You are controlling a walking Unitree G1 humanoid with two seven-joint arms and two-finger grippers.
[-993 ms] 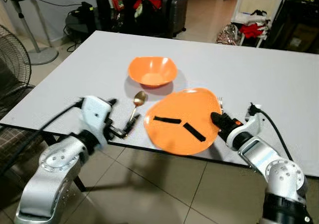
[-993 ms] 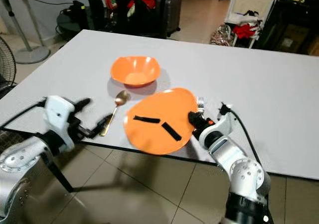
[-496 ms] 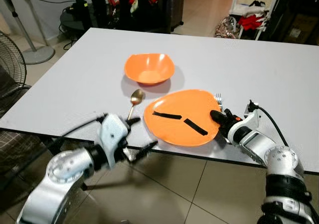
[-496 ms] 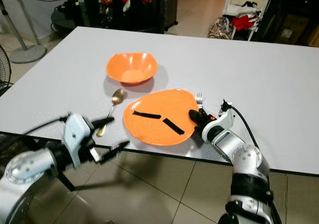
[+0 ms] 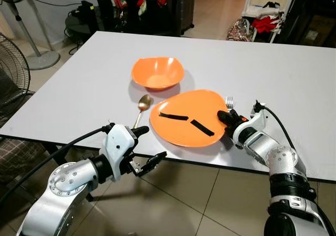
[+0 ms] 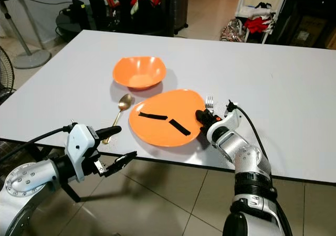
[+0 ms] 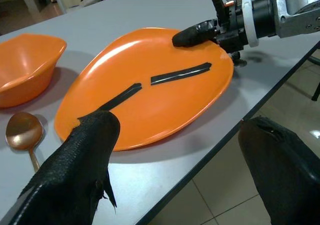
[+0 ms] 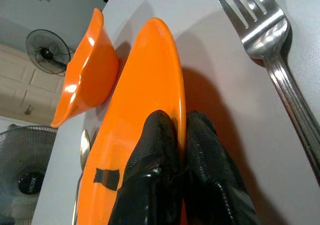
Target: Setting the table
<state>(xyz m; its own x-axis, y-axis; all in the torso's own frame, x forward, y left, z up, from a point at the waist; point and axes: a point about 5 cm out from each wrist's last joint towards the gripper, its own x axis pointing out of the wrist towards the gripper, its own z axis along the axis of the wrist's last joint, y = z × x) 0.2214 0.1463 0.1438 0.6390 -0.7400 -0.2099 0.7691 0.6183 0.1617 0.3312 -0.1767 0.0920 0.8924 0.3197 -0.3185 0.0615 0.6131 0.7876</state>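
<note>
Near the table (image 5: 79, 84) edge, the right hand (image 5: 229, 119) pinches the stiff, light, likely slippery plate (image 5: 189, 118) by its rim, left hand (image 5: 148, 148) released.

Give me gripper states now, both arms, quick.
Left gripper: open, holding nothing, off the table's near edge.
Right gripper: shut on the orange plate's rim, beside the fork.
</note>
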